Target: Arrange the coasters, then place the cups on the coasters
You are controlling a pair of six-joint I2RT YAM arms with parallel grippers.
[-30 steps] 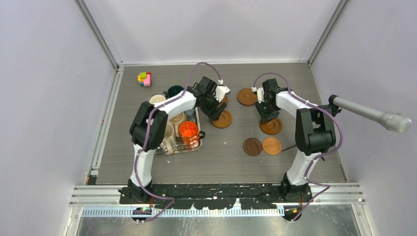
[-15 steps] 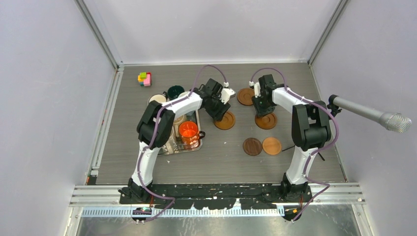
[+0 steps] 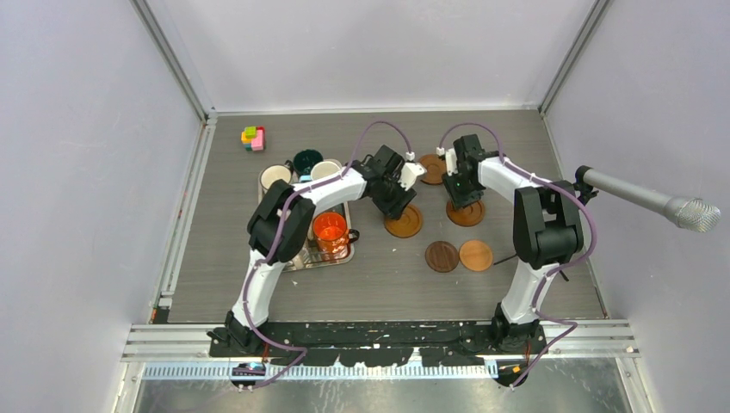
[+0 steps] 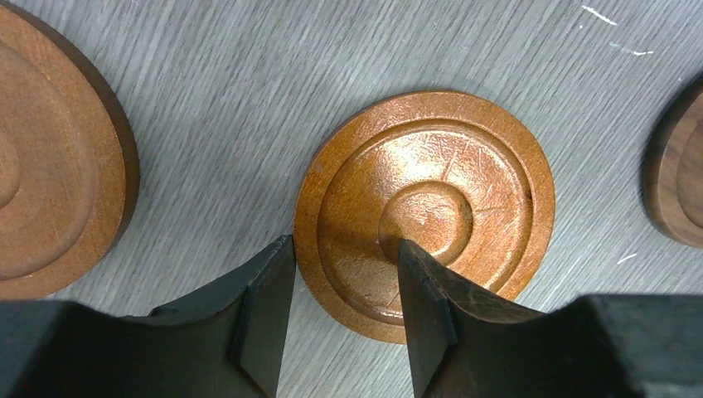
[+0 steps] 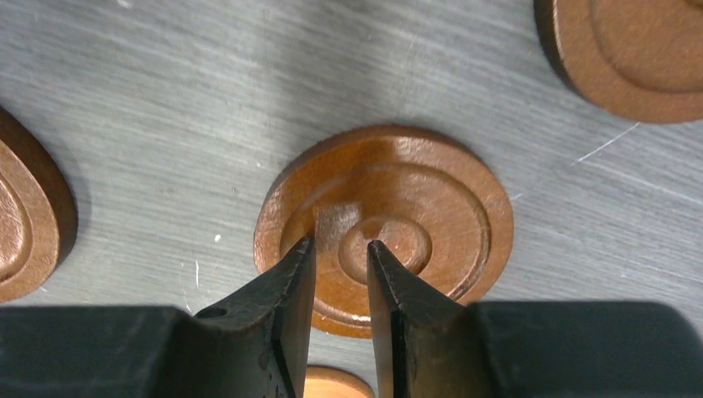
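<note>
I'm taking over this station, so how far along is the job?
Early. Done: a dark coaster and a tan coaster lie side by side. In hand: the left jaws straddle the rim of a coppery coaster; the right jaws are over a glossy brown coaster. Left: no coaster carries a cup; the orange cup and others sit in the tray.

Near strip of table (image 3: 387, 297) left free for passage; left side blocked by tray (image 3: 320, 263) of mugs (image 3: 330, 231), centre-right by coasters (image 3: 442, 256), far-left corner by toy blocks (image 3: 253, 138)
</note>
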